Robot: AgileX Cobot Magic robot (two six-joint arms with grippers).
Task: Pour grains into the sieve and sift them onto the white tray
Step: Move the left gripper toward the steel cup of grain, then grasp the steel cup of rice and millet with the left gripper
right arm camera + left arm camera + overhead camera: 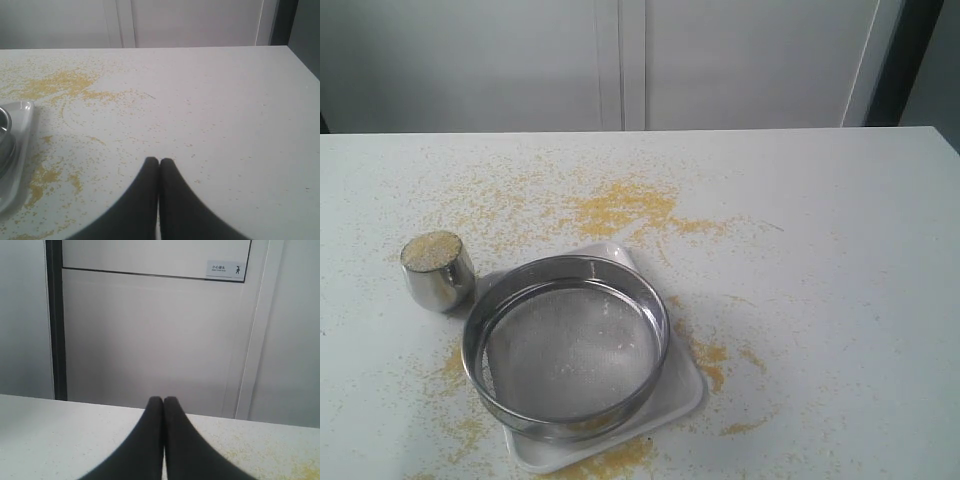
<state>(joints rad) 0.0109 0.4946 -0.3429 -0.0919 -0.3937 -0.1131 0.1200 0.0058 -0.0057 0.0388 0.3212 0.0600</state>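
Note:
The round steel-rimmed sieve (567, 345) rests on the white tray (685, 393) near the table's front, its mesh nearly bare. Left of it stands a small shiny steel cup (438, 270) filled to the brim with pale grains (430, 250). Neither arm shows in the exterior view. My left gripper (163, 400) is shut and holds nothing, high over the table and facing the wall. Shut and empty too, my right gripper (159, 161) hovers over bare table to the right of the tray (22, 130), whose corner and a sliver of the sieve's rim (4, 122) show in its view.
Yellow meal (620, 205) lies scattered over the white table behind the tray, with smaller patches (710, 355) right of it and along the front (605, 460). A pale panelled wall (620, 60) runs behind the table's far edge.

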